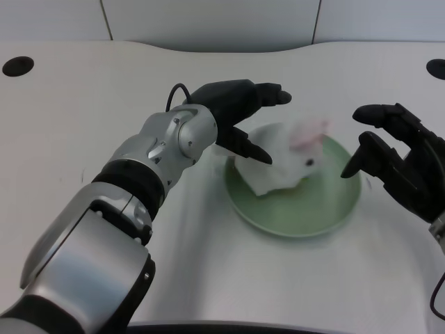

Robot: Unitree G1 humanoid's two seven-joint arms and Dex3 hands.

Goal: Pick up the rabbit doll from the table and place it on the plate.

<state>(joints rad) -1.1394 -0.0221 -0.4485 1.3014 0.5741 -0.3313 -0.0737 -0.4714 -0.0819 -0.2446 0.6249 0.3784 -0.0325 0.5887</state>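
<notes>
Now one rabbit doll [288, 161] (white, blurred) sits on one plate [327, 212].

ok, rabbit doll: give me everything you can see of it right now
The white plush rabbit doll has pink-lined ears and small dark eyes, and looks soft and fuzzy. It is somewhat blurred, so finer detail cannot be read. It lies inside the pale green round plate, toward the plate's upper left, head and ears pointing up-right. The black left hand is right at its left side, one finger lying over the body and others spread above; it is not gripping the doll.
</notes>
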